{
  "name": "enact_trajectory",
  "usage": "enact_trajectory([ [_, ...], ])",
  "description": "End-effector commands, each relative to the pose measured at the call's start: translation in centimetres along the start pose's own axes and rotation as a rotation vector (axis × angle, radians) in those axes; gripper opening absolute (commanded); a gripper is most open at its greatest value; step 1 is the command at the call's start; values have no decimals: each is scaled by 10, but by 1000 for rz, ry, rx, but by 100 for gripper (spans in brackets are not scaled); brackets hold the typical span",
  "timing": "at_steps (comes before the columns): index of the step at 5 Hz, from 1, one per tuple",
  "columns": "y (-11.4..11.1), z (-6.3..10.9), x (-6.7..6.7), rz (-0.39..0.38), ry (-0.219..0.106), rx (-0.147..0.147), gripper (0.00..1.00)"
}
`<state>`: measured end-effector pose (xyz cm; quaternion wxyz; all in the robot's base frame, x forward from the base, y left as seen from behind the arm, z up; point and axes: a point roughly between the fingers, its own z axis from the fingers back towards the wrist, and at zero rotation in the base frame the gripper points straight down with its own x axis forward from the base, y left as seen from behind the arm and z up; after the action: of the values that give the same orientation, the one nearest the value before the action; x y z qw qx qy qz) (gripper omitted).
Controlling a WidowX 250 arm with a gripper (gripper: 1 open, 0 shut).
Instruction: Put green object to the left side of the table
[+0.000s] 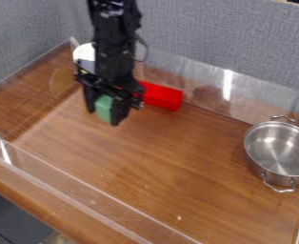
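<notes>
The small green block (107, 108) hangs between the fingers of my black gripper (108, 107), which is shut on it. The arm comes straight down from the top of the view, left of the table's middle. The block looks slightly above the brown wood-grain table (152, 162). Its upper part is hidden by the fingers.
A red rectangular block (161, 96) lies just right of the gripper. A yellow and white tub (86, 54) sits behind the arm near the back wall. A steel pot (281, 152) stands at the right edge. Low clear acrylic walls (114, 205) border the table.
</notes>
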<state>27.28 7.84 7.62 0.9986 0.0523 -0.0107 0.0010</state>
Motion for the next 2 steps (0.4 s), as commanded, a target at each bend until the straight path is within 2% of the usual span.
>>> enact_trajectory([
  [1,35,13,-6,71,-50,30,0],
  [2,66,0,-16,135,-24,40,0],
])
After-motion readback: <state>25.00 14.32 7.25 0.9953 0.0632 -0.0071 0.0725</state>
